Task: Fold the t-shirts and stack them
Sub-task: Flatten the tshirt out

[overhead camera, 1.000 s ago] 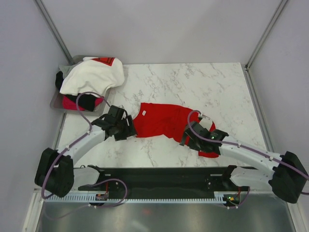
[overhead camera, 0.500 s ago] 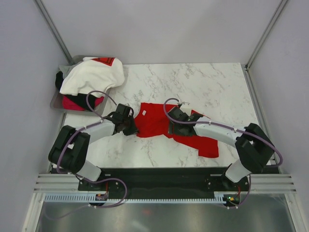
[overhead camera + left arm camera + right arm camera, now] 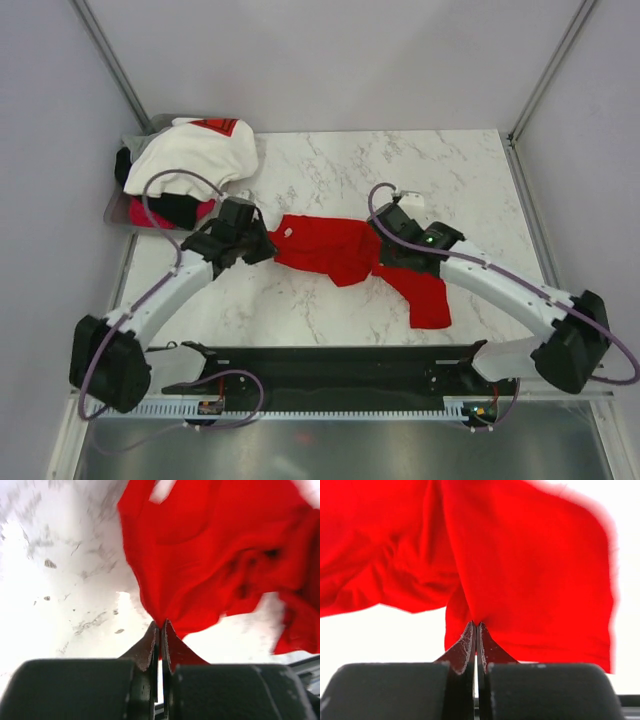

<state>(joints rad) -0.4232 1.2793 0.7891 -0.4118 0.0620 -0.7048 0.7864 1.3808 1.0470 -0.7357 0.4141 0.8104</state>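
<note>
One red t-shirt (image 3: 335,250) crumpled mid marble table (image 3: 420,170), two grippers pinched tight on it, left gripper (image 3: 161,628) at its left edge, right gripper (image 3: 475,628) toward its right side, three more heaped on one grey tray (image 3: 113,207) far left, white t-shirt (image 3: 195,155), black t-shirt (image 3: 178,208), magenta t-shirt (image 3: 143,213).

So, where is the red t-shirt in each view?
Top external: red t-shirt in the middle of the picture.
Left wrist: red t-shirt fills the upper right, pinched by the left claw.
Right wrist: red t-shirt fills most of the frame, pinched by the right claw.
Shared landmark: white marble table.
</note>
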